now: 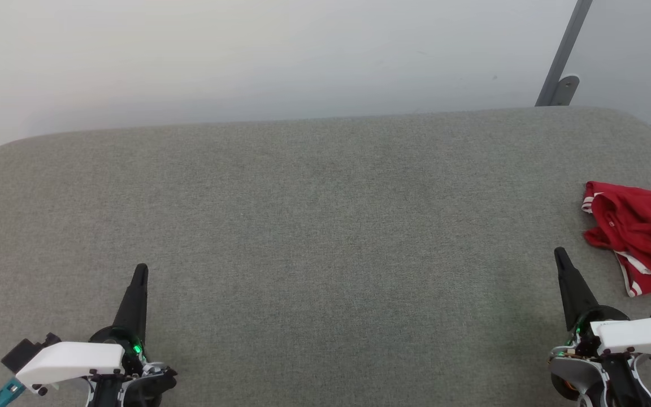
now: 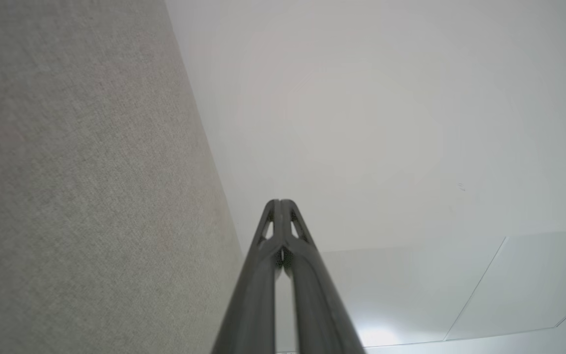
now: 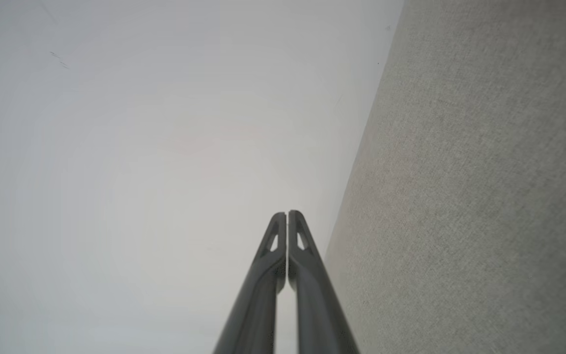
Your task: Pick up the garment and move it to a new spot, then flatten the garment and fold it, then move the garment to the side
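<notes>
**Head view first: garment far right, both claws closed**

Head view: crumpled red shirt lies on the grey fabric surface at the right edge. It is near my right gripper, not touching it. My left gripper sits well apart, lower left.

Left wrist view: left gripper fingers pressed together, empty.

Right wrist view: right gripper fingers together, empty.
</notes>
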